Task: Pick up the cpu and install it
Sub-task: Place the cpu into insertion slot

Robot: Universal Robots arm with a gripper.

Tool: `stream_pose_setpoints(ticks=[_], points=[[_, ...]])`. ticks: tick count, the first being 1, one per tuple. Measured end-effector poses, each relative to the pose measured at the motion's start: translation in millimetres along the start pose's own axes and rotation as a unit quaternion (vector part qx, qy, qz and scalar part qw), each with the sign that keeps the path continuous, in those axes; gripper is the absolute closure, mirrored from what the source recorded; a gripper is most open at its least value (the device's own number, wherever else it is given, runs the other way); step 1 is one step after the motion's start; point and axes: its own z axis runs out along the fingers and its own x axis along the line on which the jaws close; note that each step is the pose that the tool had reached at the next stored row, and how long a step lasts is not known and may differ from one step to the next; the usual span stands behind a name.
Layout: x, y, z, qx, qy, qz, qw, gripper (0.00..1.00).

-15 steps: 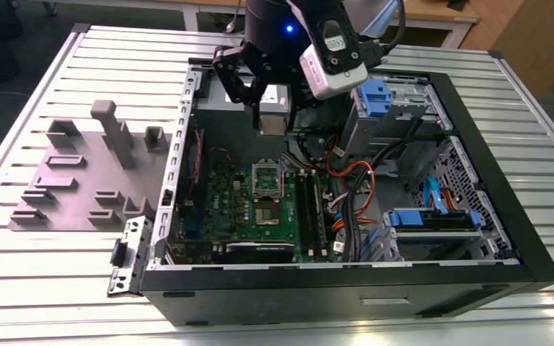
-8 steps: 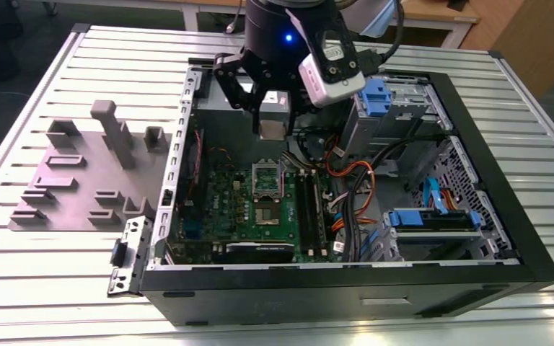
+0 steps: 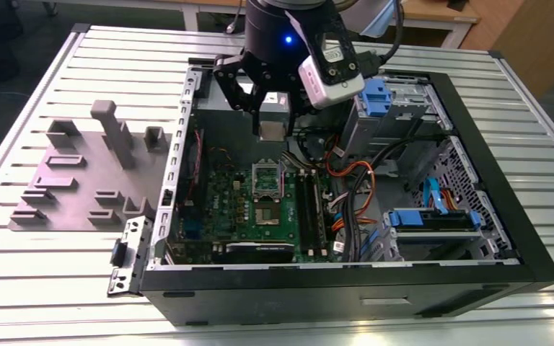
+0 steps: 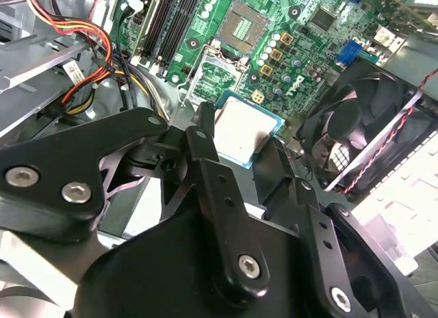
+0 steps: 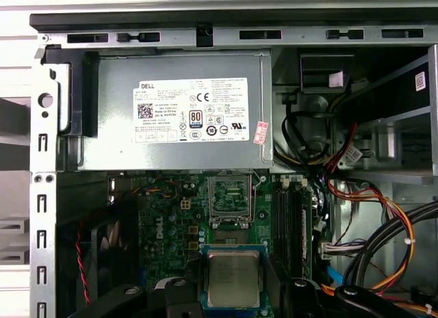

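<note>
The small flat square cpu [image 5: 233,280], with its silvery-grey metal lid and thin pale rim, hangs in the upper middle of the exterior view [image 3: 273,128], lifted above the green motherboard [image 3: 229,194] inside the open black computer case [image 3: 354,288]. It looks light, thin and stiff. The smooth lid is likely slippery and the hidden underside is probably delicate, so the safest hold is by two opposite edges, kept level. That is how the black gripper [image 4: 241,137] has it: closed on the chip, with the dark fingers [image 4: 204,143] pressing against opposite sides and the lid left bare between them. On the board below, toward the middle of the exterior view, sits the silver hinged socket frame [image 3: 267,175]. The big grey metal power supply box with a white label [image 5: 178,113] lies beyond it. The case rests on a slatted metal tabletop [image 3: 46,288].
</note>
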Motion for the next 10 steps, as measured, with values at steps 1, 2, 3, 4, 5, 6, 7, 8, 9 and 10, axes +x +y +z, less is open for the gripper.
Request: stream_pose_setpoints(ticks=[1, 2, 3, 4, 5, 6, 7, 8, 9, 10], points=[[0.0, 0.0, 0.3, -0.0001, 0.0, 0.0, 1.0, 0.53], [0.0, 0.0, 0.6, -0.0001, 0.0, 0.0, 1.0, 0.53], [0.0, 0.0, 0.8, 0.0, 0.0, 0.0, 1.0, 0.53], [0.0, -0.1, 1.0, 0.0, 0.0, 0.0, 1.0, 0.53], [0.0, -0.1, 1.2, 0.0, 0.0, 0.0, 1.0, 0.53], [0.0, -0.1, 1.3, 0.0001, 0.0, 0.0, 1.0, 0.53], [0.0, -0.1, 1.4, 0.0001, 0.0, 0.0, 1.0, 0.53], [0.0, -0.1, 1.6, 0.0, 0.0, 0.0, 1.0, 0.53], [0.0, -0.1, 1.7, 0.0, 0.0, 0.0, 1.0, 0.53], [0.0, -0.1, 1.8, 0.0, 0.0, 0.0, 1.0, 0.53]])
